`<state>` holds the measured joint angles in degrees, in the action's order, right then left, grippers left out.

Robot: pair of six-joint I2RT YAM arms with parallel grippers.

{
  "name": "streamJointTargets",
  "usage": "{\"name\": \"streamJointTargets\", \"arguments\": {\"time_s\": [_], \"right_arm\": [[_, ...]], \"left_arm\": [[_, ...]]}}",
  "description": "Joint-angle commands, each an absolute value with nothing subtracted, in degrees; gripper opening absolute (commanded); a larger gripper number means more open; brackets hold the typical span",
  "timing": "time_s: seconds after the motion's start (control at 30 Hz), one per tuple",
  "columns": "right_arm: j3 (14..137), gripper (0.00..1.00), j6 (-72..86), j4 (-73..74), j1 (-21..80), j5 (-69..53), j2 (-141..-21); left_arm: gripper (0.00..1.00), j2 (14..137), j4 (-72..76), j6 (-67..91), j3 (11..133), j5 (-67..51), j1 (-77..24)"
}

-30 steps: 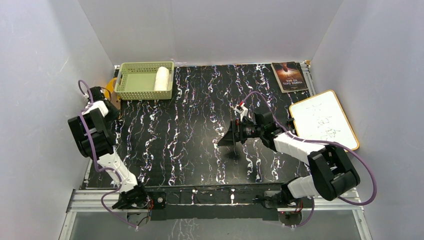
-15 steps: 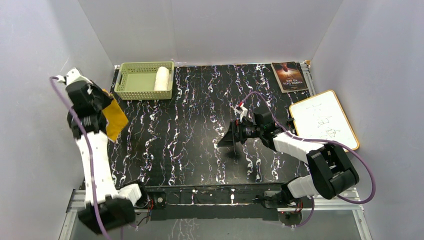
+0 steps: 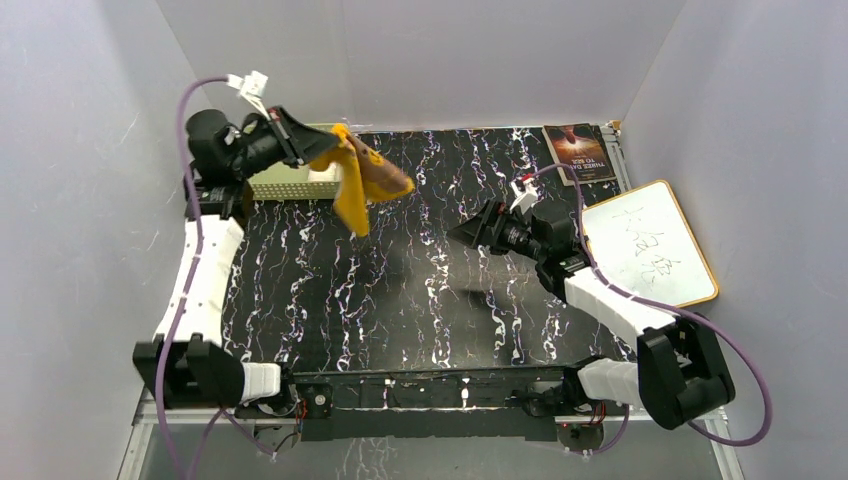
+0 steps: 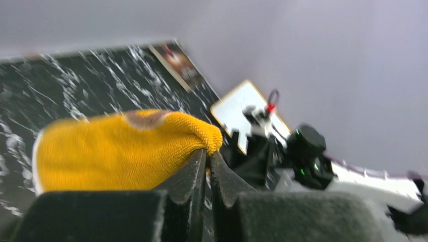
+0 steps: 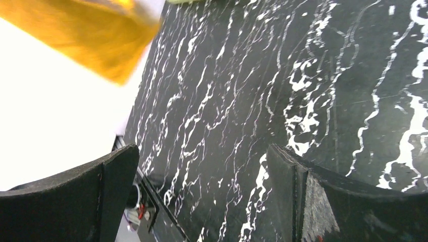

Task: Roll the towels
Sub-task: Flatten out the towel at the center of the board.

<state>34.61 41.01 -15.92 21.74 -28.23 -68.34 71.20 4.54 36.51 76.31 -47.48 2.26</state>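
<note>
One edge of the orange-yellow towel [image 3: 352, 195] is pinched between the left gripper's [image 3: 322, 155] closed fingers, the rest dangling below them, seemingly bunched, so I'd spread it flat beneath the right gripper's [image 3: 458, 232] wide-apart, empty fingers before rolling.

The left gripper [image 3: 318, 152] and right gripper [image 3: 455, 232] are made of matte black, wedge-shaped fingers [image 5: 328, 206]. Behind the fingers, black cylindrical joint housings [image 3: 215, 140] are followed by white moulded arm shells [image 3: 200, 275]. A purple cable [image 3: 188, 95] is looped behind each set of fingers and is tied with small white clips [image 3: 250, 82].
</note>
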Motion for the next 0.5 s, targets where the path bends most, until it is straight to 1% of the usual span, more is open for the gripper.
{"name": "streamJointTargets", "arguments": {"time_s": [0.0, 0.03, 0.07, 0.1, 0.17, 0.2, 0.27, 0.37, 0.47], "right_arm": [[39.25, 0.98, 46.76, -21.10, 20.00, -26.40, -70.49], [39.09, 0.98, 46.29, -21.26, 20.10, -23.45, -69.43], [39.14, 0.98, 44.85, -20.75, 20.23, -21.73, -68.01], [39.63, 0.98, 42.73, -18.79, 20.36, -19.24, -67.01], [41.68, 0.98, 37.98, -13.24, 20.62, -14.57, -66.22], [42.79, 0.98, 35.74, -10.60, 20.77, -13.33, -66.73], [45.80, 0.98, 30.65, -6.60, 21.40, -11.36, -69.80], [54.57, 0.98, 25.61, 1.02, 24.18, -6.88, -80.93], [63.77, 0.98, 24.62, 1.98, 24.63, -4.14, -91.89]], "left_arm": [[0.25, 73.84, 5.37, 37.95, 75.20, -61.51, 1.79], [0.41, 74.70, 0.21, 34.66, 73.01, -57.61, 3.75], [0.50, 76.08, -6.25, 31.24, 71.51, -52.42, 5.25], [0.54, 77.65, -11.96, 28.60, 70.10, -47.80, 7.10], [0.55, 82.16, -21.35, 25.22, 66.96, -40.03, 10.56], [0.55, 83.35, -23.79, 24.21, 64.91, -37.82, 11.94], [0.56, 84.24, -23.86, 23.02, 61.13, -34.04, 12.64], [0.56, 84.36, -22.41, 23.66, 56.69, -33.16, 12.29], [0.56, 84.48, -21.37, 24.54, 54.45, -34.85, 11.09]]}}
